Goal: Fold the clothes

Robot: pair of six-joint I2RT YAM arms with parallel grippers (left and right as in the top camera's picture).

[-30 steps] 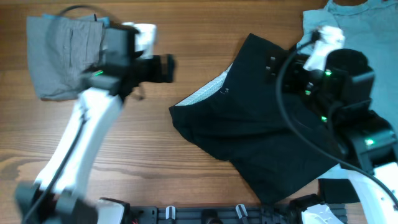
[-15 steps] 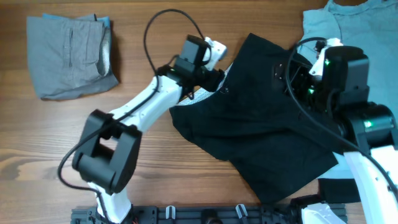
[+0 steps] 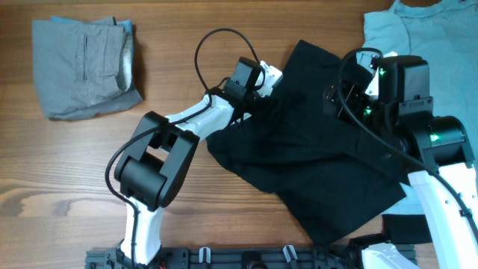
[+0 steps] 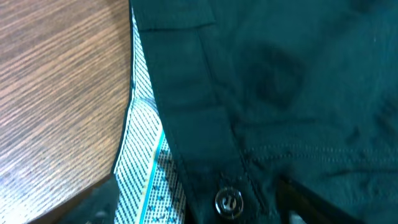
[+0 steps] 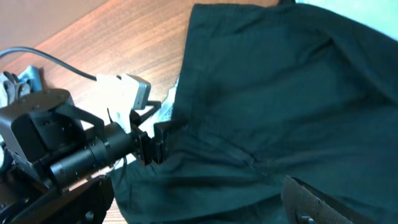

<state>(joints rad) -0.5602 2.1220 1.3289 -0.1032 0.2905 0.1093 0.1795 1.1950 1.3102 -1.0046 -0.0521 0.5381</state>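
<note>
The black shorts lie crumpled on the wooden table, right of centre. My left gripper is at their upper-left waistband. In the left wrist view its fingers sit apart on either side of the waistband, with the button and the blue-white patterned lining between them. My right gripper hovers over the upper middle of the shorts, open and empty. In the right wrist view both fingers show, at the bottom left and bottom right, above the black cloth.
A folded grey garment lies at the back left. A light blue shirt lies at the back right corner, partly under the right arm. The left arm's cable loops above the waistband.
My left arm has swung right from the grey garment to the waistband of the black shorts. The right arm has shifted slightly.
</note>
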